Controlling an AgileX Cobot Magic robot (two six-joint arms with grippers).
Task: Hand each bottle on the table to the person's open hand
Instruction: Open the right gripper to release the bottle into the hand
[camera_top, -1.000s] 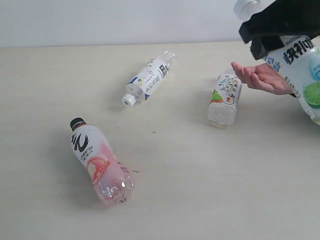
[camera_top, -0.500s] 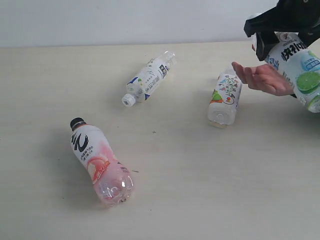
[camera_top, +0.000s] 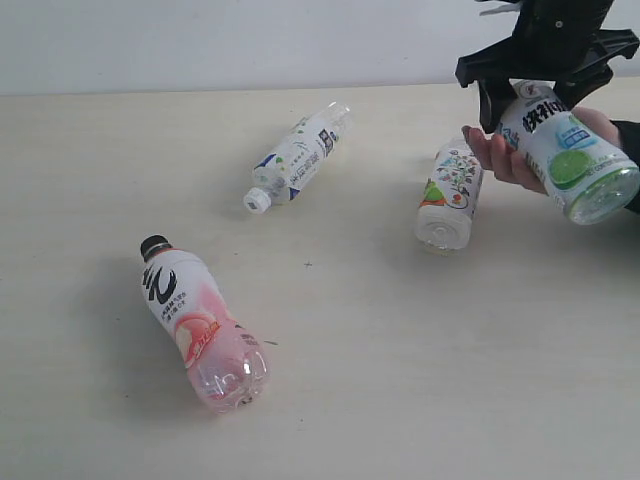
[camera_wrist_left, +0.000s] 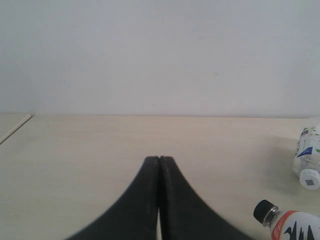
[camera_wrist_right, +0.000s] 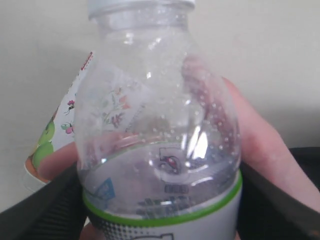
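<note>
While R jaws clamp green-label bottle (camera_top: 560, 150) diagonal over hand (camera_top: 503, 160), L jaws closed.

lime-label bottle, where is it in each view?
Exterior: lime-label bottle upper right, against the person's hand.
Left wrist: not in it.
Right wrist: fills most of the picture.
Shared landmark: floral bottle, beside the hand in the exterior and right wrist views.

Right gripper (camera_top: 530, 95), upper right, grips the green-label bottle (camera_top: 565, 160); left gripper (camera_wrist_left: 159, 159), bottom centre, has jaws pressed together.
</note>
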